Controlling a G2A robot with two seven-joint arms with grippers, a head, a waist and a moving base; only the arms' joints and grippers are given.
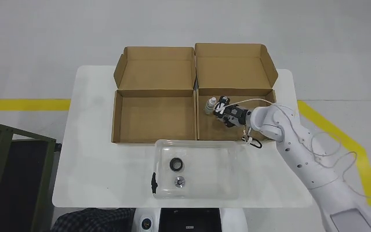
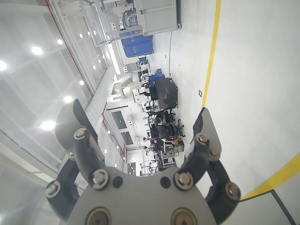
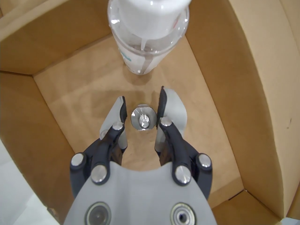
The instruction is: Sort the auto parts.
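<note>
One metal part [image 3: 143, 119] sits, apparently unheld, between the slightly parted fingers of the right gripper [image 3: 141, 94]. Lift straight up so you clear the bottle [image 3: 148, 36].

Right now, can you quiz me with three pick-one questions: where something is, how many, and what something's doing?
1. Where is the bottle? A right cardboard box. B clear tub. C bare table.
2. How many cardboard boxes? A one. B two. C four.
3. The right gripper is: A open. B shut on the bottle. C holding a ring.
Answers: 1 A, it stands on that box's floor. 2 B, the left box sits beside it. 3 A, gaps show between its fingers and the metal piece.
</note>
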